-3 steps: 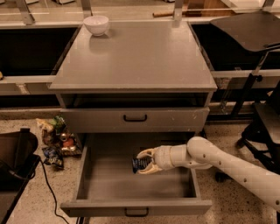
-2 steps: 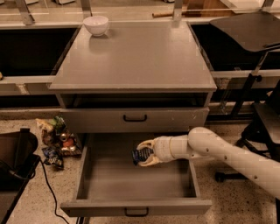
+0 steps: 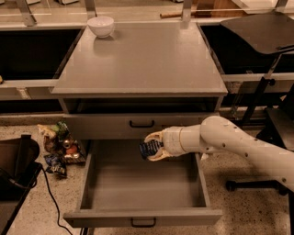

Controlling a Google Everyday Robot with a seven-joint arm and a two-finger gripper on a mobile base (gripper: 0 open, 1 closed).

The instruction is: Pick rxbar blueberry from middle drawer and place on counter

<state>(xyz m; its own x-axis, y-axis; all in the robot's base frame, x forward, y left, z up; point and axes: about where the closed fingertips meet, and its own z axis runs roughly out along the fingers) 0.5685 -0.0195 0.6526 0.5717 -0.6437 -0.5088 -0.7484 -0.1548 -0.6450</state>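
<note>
My gripper (image 3: 150, 147) is shut on the rxbar blueberry (image 3: 149, 148), a small dark blue bar with pale lettering. It holds the bar in the air above the back of the open middle drawer (image 3: 142, 183), just below the closed drawer front with the black handle (image 3: 141, 124). The white arm reaches in from the right. The grey counter (image 3: 142, 59) lies above and behind, with a white bowl (image 3: 100, 25) at its back left corner.
Multicoloured snack bags (image 3: 59, 147) lie on the floor left of the drawer. A dark bin (image 3: 16, 160) and cable stand at far left. A black chair (image 3: 266, 46) stands at right. A pale ledge with metal posts (image 3: 183, 11) runs behind the counter.
The gripper has lifted the bar almost straight up off the drawer floor.
</note>
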